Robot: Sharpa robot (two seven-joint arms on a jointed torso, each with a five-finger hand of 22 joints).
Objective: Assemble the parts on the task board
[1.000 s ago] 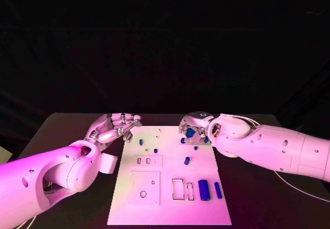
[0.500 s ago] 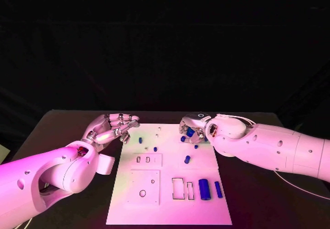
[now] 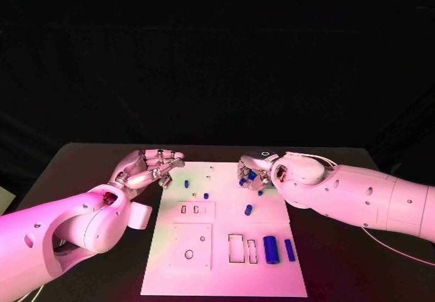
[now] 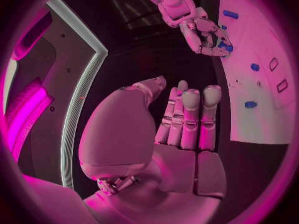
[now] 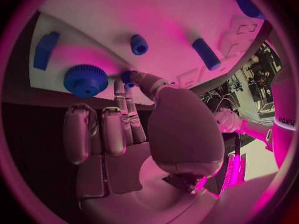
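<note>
The white task board (image 3: pixel 222 264) lies in the middle of the black table. My right hand (image 3: pixel 254 173) hovers over its far right corner; thumb and a finger close on a small blue part (image 5: pixel 126 78). Beside those fingers a blue gear (image 5: pixel 85 80) lies on the board (image 5: pixel 99 15), with a blue block (image 5: pixel 45 50), a short peg (image 5: pixel 139 44) and a blue cylinder (image 5: pixel 206 54) nearby. My left hand (image 3: pixel 149 166) floats at the board's far left corner, fingers extended and empty (image 4: pixel 187 119). The left wrist view also shows the right hand (image 4: pixel 202 32).
Near the board's front right a thick blue cylinder (image 3: pixel 271 241) and a slim one (image 3: pixel 289 250) lie beside rectangular slots (image 3: pixel 235 248). Small blue pegs (image 3: pixel 247 210) (image 3: pixel 187 184) (image 3: pixel 205 195) stand further back. Bare black table (image 3: pixel 90 170) surrounds the board.
My right hand has drawn slightly inward and lower over the far right corner, its fingers now closing on the blue part. The left hand has barely moved.
</note>
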